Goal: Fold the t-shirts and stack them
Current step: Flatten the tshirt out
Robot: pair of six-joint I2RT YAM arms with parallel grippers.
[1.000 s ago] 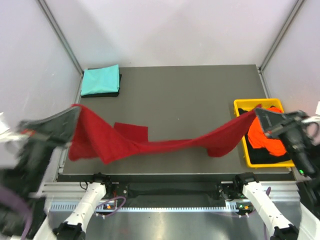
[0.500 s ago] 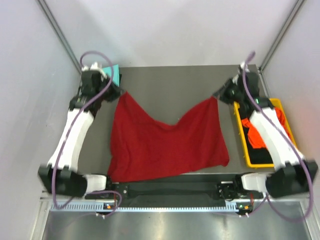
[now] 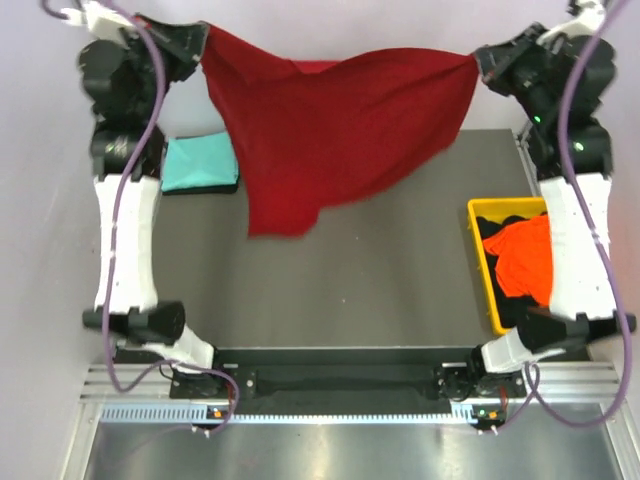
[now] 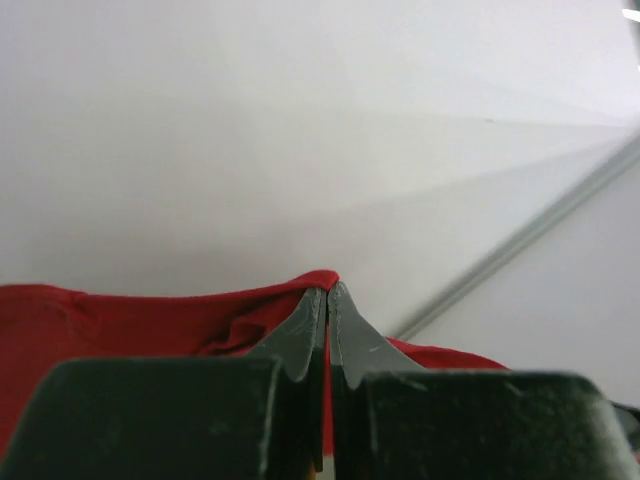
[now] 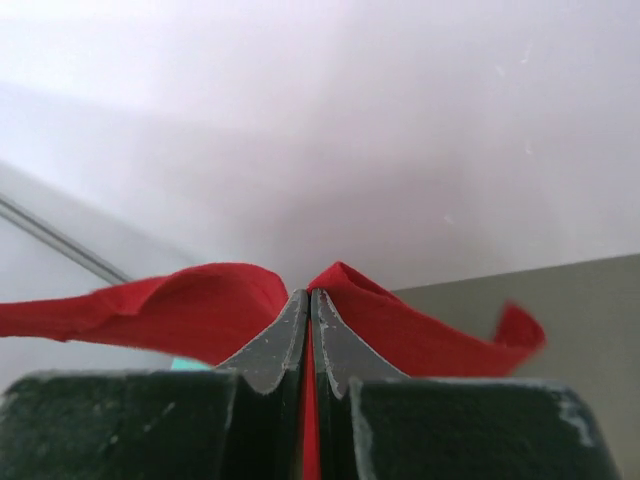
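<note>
Our left pincer (image 3: 203, 41) and right pincer (image 3: 477, 63) are both clamped on the dark red t-shirt (image 3: 330, 130) above the bench (image 3: 380, 275).

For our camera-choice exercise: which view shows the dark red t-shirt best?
Top external: the whole dark red t-shirt hangs spread between the left gripper and right gripper. Each wrist view shows only a pinched edge.

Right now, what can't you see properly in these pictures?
- Top view: the black cloth tee in the yellow plastic bin, mostly under the bright orange tee.
- Top view: the grey table's far edge, behind the hanging large dark red tee.
- Both wrist views: most of that tee; shut fingers block it and the frame cuts it off.
</note>
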